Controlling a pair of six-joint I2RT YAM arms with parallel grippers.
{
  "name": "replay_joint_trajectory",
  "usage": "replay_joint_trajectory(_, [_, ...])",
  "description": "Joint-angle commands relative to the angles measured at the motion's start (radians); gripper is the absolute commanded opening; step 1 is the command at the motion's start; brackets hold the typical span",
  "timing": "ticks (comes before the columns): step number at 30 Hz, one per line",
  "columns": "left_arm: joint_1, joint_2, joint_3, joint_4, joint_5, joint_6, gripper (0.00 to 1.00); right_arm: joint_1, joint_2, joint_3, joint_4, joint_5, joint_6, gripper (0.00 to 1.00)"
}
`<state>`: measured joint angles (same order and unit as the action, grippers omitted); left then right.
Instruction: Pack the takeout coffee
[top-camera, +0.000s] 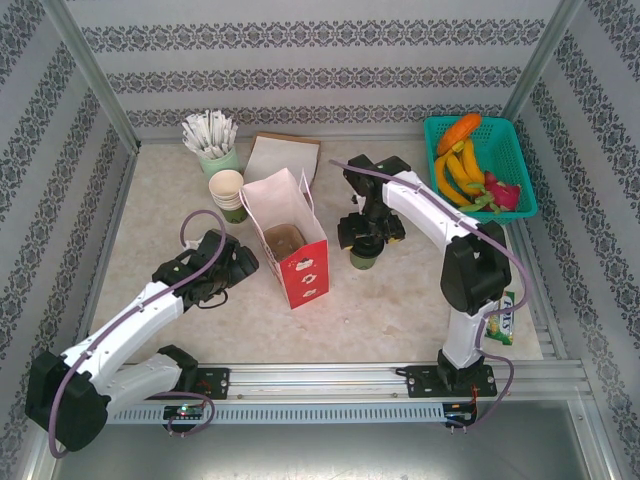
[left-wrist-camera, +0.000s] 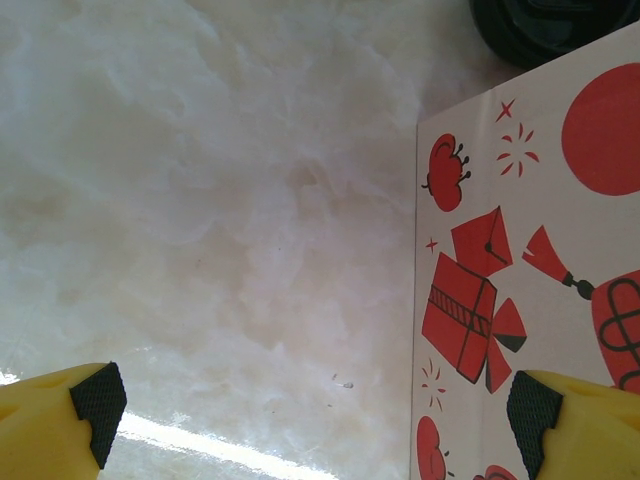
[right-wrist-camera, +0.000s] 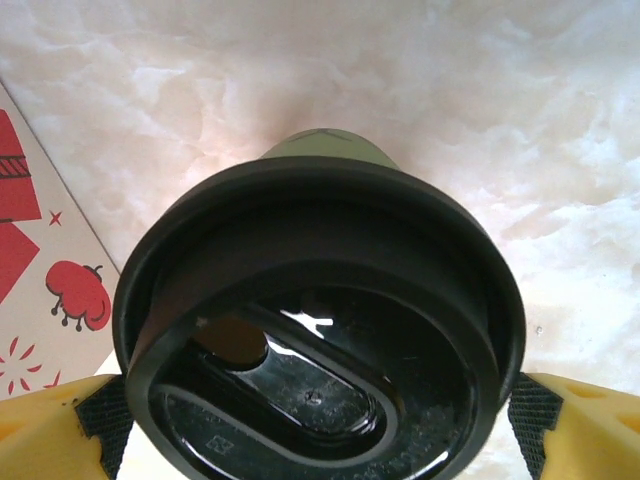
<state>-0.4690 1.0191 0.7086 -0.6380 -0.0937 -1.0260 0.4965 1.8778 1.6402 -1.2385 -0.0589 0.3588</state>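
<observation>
Takeout coffee (right-wrist-camera: 320, 330): upright on table (top-camera: 400, 305), right of paper bag (top-camera: 303, 262) | right gripper (right-wrist-camera: 318, 445): spread wide astride black lid | left gripper (left-wrist-camera: 315, 410): wide open, empty | bag print: red gift-box, tassel motifs

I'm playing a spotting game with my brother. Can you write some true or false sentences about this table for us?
The takeout coffee has a black lid. True.
The coffee is inside the paper bag. False: it stands on the table beside the bag.
The right gripper has a finger on each side of the coffee. True.
The basket is red. False: it is green.
The left gripper is shut. False: it is open, next to the bag.
</observation>
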Motion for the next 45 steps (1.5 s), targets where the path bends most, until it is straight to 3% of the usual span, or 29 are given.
replay_joint_trajectory(1, [0.015, 0.008, 0.014, 0.027, 0.005, 0.018, 1.00, 0.019, 0.015, 0.024, -0.017, 0.047, 0.026, 0.98])
replay_joint_trajectory(29, [0.015, 0.034, 0.021, 0.023, 0.011, 0.016, 1.00, 0.022, 0.075, 0.036, -0.025, 0.094, 0.040, 0.98])
replay_joint_trajectory(45, [0.014, 0.045, 0.022, 0.026, 0.020, 0.017, 1.00, 0.015, 0.058, 0.034, -0.017, 0.030, 0.034, 0.98])
